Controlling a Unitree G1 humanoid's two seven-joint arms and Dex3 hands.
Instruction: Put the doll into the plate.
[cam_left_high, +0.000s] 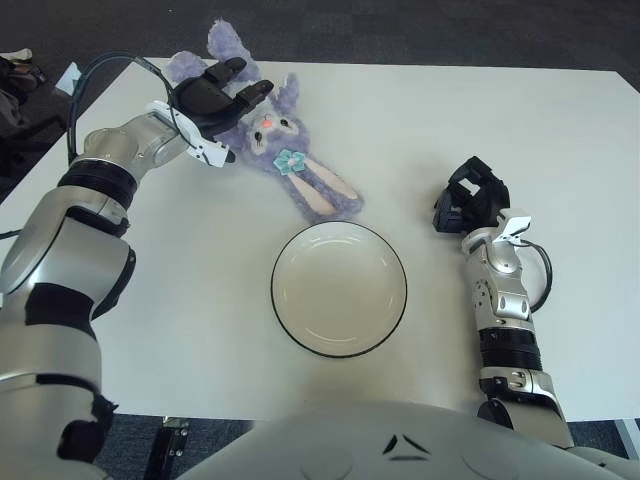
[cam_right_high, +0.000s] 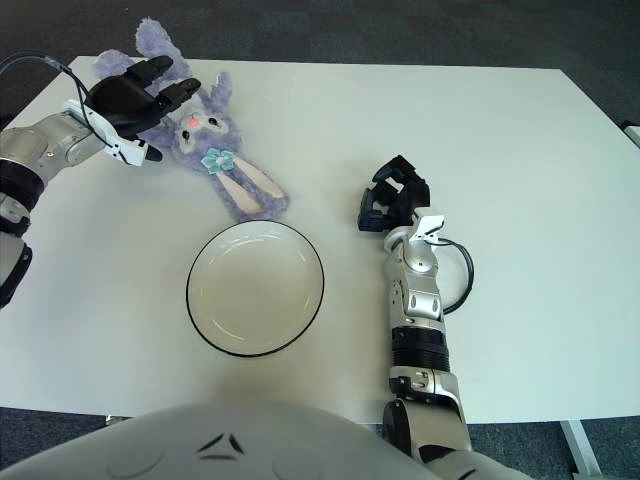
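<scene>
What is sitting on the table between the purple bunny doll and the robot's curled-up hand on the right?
Nothing: between the doll and the right hand there is only bare white table, seen in both eye views. The plate lies nearer the robot, outside that stretch.

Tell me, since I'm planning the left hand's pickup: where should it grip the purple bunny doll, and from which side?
Probably the head or upper body of the purple bunny doll, from above on the robot's left. It lies flat, legs toward the far left corner, head toward the plate. The left hand hovers open over its body.
</scene>
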